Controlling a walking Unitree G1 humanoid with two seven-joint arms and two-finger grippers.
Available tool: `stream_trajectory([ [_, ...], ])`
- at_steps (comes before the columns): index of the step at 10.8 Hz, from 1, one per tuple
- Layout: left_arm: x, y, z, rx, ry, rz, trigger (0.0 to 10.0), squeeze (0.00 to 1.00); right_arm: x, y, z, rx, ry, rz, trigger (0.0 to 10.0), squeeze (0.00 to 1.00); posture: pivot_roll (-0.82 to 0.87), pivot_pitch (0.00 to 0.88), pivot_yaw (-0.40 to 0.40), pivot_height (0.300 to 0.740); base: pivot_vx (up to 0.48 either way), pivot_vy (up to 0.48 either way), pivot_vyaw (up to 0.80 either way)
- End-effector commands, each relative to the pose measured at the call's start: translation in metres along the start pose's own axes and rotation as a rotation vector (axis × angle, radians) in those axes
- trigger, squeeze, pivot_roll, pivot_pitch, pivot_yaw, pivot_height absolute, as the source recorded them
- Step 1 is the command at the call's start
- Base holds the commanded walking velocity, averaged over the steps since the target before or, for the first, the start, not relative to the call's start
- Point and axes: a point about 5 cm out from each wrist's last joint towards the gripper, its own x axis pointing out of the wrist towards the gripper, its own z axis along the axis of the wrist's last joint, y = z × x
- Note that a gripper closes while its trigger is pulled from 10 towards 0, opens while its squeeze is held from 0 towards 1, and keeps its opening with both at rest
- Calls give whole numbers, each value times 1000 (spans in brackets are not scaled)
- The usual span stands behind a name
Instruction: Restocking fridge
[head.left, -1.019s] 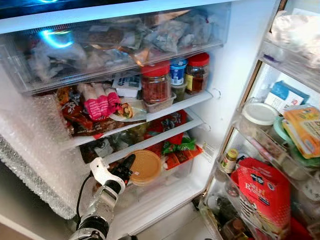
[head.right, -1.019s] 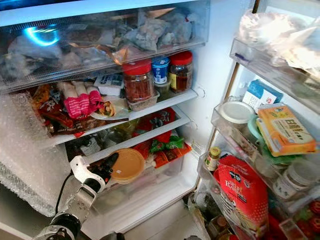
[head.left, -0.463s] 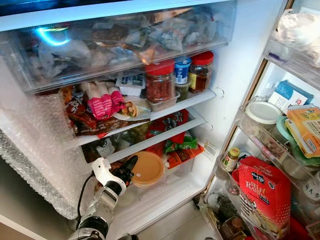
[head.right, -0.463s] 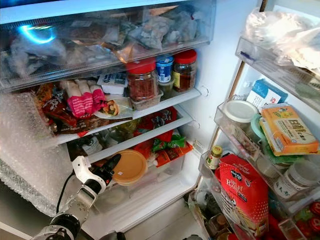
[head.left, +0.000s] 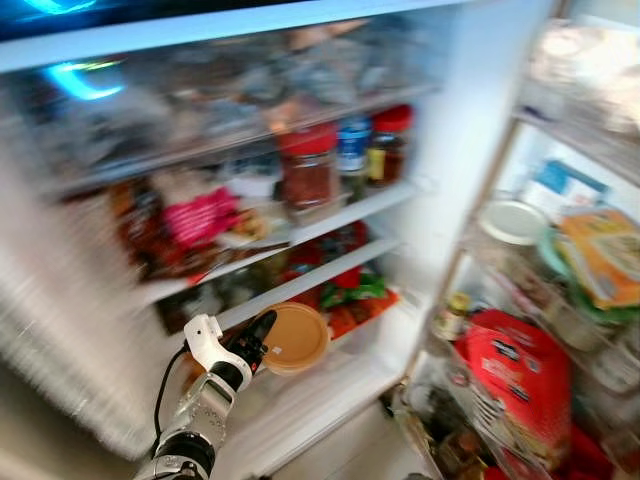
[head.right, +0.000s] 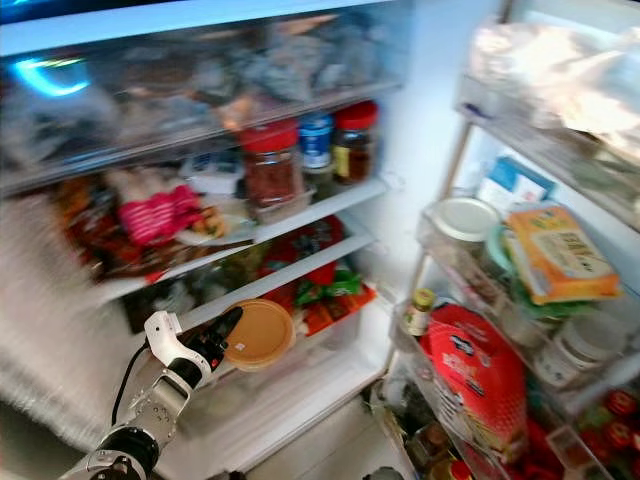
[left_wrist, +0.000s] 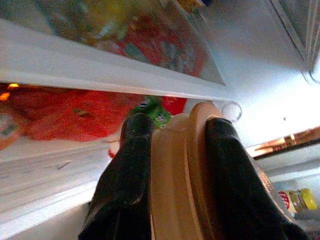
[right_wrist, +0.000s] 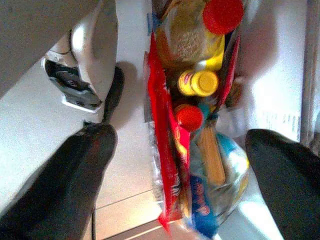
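My left gripper (head.right: 222, 333) is shut on a round tan lidded container (head.right: 259, 335), gripping it by its edge. It holds the container in front of the fridge's bottom drawer (head.right: 300, 375), just below the lower shelf. In the left wrist view the container (left_wrist: 175, 175) stands on edge between the two black fingers (left_wrist: 127, 170), with red and green packets behind it. My right gripper (right_wrist: 175, 150) is open, its fingers (right_wrist: 65, 185) wide apart over a door shelf holding a red packet (right_wrist: 162, 145) and yellow- and red-capped bottles (right_wrist: 197, 82).
The fridge shelves are crowded: red-lidded jars (head.right: 270, 160), a pink packet (head.right: 155, 215), and red and green packets (head.right: 325, 285) behind the container. The open door on the right holds a red bag (head.right: 475, 375), a white-lidded jar (head.right: 465, 220) and an orange box (head.right: 560, 255).
The head views have shifted a little and turned blurry, so the camera moved. The left gripper and its container stay at about the same spot by the drawer.
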Motion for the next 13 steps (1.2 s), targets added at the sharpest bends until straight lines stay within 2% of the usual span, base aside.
stream_trajectory([
  [1, 2, -3, -3, 24, 37, -22, 10000, 0, 0, 0, 0, 0, 4, -2, 10000, 0, -282, 0, 35, 653, 296, 0, 0],
  [4, 3, -5, -3, 32, 42, -32, 10000, 0, 0, -3, 0, -11, 7, -44, 10000, 0, -278, 0, 34, 653, 296, 0, 0],
  [6, 3, -5, -4, 31, 42, -35, 10000, 0, -1, -7, -1, 8, 5, -128, 10000, 0, -281, 0, 35, 653, 300, 0, 0],
  [11, 5, -10, -3, 18, 35, -61, 10000, 0, 0, -5, 0, 8, 7, -110, 10000, 0, -278, 0, 38, 653, 241, 0, 0],
  [12, 6, -10, -2, -8, 23, -53, 10000, 0, 0, -5, 0, 8, 6, -109, 10000, 0, -276, 0, 38, 653, 0, 0, 0],
  [13, 6, -9, 0, -86, -3, -41, 10000, 0, 0, -4, 0, 6, 4, -105, 10000, 0, -277, 0, 38, 653, 0, 0, 0],
])
